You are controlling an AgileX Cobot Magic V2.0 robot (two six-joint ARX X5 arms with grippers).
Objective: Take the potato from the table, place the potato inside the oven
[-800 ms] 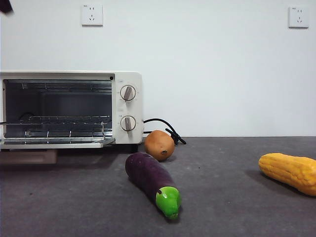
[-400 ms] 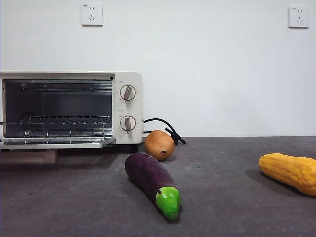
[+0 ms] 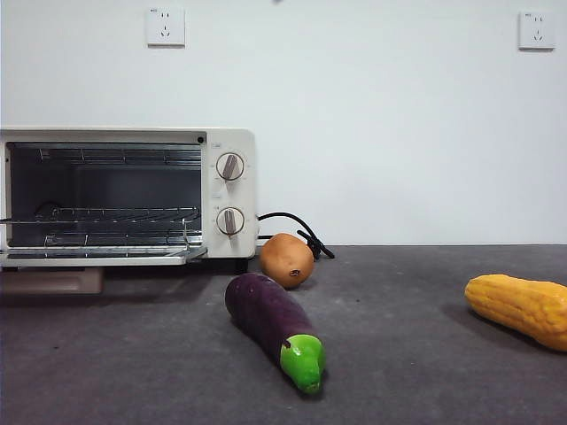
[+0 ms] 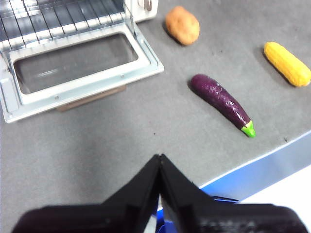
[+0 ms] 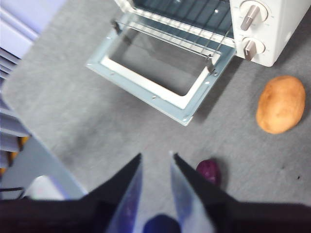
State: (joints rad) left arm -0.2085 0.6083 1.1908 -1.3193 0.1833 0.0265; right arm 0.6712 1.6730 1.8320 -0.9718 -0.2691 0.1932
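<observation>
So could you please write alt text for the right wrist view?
The right gripper, jaws open, hangs above the grey table before the oven, whose door is folded down. A potato lies beside the oven, an eggplant tip nearer.

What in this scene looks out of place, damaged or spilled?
Nothing stands out. The oven door is open, the potato lies on the table beside it, whole and unspilled, near the eggplant and corn.

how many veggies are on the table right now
3: the potato beside the oven, the eggplant in front of the potato, the corn off alone at the far side. None looks hidden.
</observation>
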